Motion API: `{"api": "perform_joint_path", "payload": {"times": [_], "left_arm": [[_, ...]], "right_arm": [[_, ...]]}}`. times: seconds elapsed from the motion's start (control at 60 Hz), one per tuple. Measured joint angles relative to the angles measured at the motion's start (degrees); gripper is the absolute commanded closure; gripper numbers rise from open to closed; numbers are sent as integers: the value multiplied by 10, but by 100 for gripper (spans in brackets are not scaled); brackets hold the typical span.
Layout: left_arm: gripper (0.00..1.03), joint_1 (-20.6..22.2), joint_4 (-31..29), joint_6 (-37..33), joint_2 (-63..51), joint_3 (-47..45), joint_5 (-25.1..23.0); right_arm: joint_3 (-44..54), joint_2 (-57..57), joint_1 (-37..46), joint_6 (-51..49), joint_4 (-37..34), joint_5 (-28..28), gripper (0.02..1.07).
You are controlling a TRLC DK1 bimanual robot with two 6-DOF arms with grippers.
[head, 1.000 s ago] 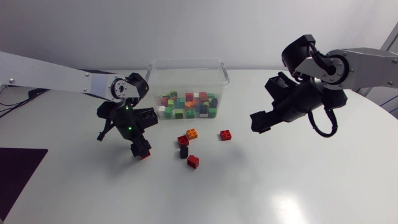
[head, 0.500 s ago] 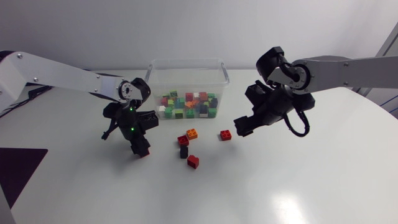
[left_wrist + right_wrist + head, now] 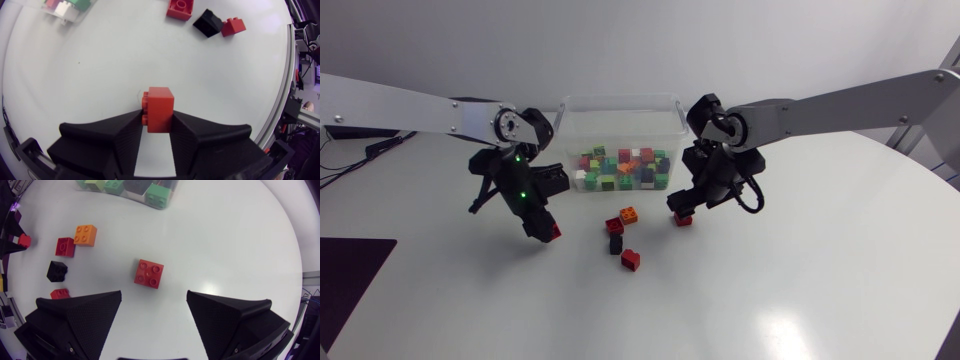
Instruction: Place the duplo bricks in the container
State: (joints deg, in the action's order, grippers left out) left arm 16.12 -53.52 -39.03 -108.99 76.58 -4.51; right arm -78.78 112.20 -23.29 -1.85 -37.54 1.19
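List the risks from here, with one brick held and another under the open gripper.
Left gripper grips the held red brick only at its fingertips; it might slip out on the way to the container.
Right gripper is open, and the loose red brick lies askew just ahead of its fingers; closing might nudge it away instead of catching it.

A white table (image 3: 840,290), round at the edge, smooth and a little shiny, with a pale glare at the near right side. At the near left, a dark flat rectangle (image 3: 350,280); hard to tell if on it or beside.
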Motion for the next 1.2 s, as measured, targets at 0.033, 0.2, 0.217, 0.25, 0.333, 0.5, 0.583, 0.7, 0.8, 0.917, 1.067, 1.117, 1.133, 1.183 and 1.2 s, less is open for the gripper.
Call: {"api": "perform_joint_path", "payload": {"times": [0.033,0.2,0.217,0.25,0.333,0.5,0.583,0.7,0.8,0.917,1.067,1.117,1.133,1.183,1.2], "left_arm": [[72,1,-5,0,12,1,0],[72,7,-18,11,68,20,-2],[72,7,-18,14,72,22,-2],[72,9,-19,17,84,28,-2],[72,12,-21,34,108,48,-11],[72,13,-21,68,132,99,-26],[72,13,-11,83,134,113,-28],[72,12,22,109,134,119,-28],[72,11,57,132,134,127,-28],[72,8,108,167,134,138,-28],[72,7,137,200,133,154,-28],[71,6,150,211,130,161,-28],[71,5,155,215,128,167,-30],[70,4,167,225,120,174,-30],[69,3,171,227,117,177,-30]], "right_arm": [[-6,8,-3,2,0,-1,14],[-37,50,-10,19,-7,-3,21],[-38,53,-11,20,-7,-3,21],[-44,61,-12,24,-11,-6,21],[-53,76,-14,34,-13,-19,25],[-75,97,-17,47,-14,-30,36],[-82,105,-17,53,-15,-32,44],[-86,108,-17,60,-16,-39,48],[-90,109,-17,64,-18,-40,60],[-90,109,-17,64,-18,-40,72],[-90,108,-17,64,-19,-40,76],[-89,106,-17,64,-20,-40,76],[-87,102,-17,64,-21,-40,76],[-83,92,-17,64,-29,-40,76],[-82,86,-17,64,-32,-40,76]]}}
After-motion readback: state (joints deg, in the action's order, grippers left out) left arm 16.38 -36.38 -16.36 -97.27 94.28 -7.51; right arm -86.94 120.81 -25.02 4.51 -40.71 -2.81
